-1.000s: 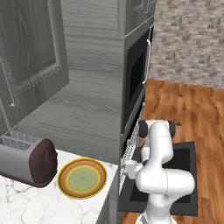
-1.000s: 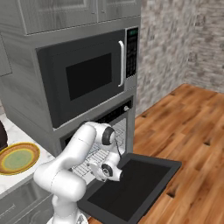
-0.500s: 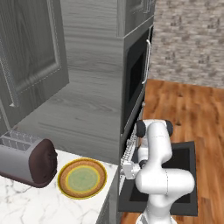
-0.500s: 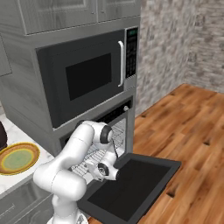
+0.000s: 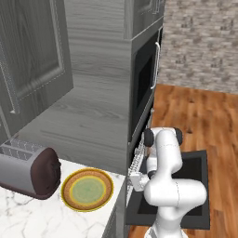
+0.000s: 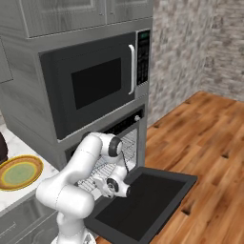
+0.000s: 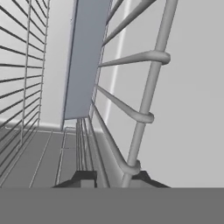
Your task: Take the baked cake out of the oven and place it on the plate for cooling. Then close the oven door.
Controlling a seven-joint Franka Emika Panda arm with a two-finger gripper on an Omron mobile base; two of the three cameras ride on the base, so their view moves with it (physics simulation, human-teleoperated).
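**Robot arm reaches into open oven in kitchen test**

The white arm (image 6: 71,190) bends low into the oven (image 6: 119,125), whose door (image 6: 143,205) lies folded down flat and fully open over the wooden floor (image 6: 205,157). In the hand view the gripper (image 7: 112,178) sits among the bars of a wire rack (image 7: 131,116), its two dark fingertips (image 7: 85,178) a modest gap apart with rack wires running between them; whether they pinch anything cannot be told. A flat grey panel (image 7: 85,57) lies beyond. The yellow-rimmed, green-centred plate (image 5: 87,189) rests bare on the marble counter (image 5: 28,218), just beside a toaster (image 5: 30,169) and left of the oven. Above, the black microwave (image 6: 95,86) is closed; its keypad markings are too small to read.
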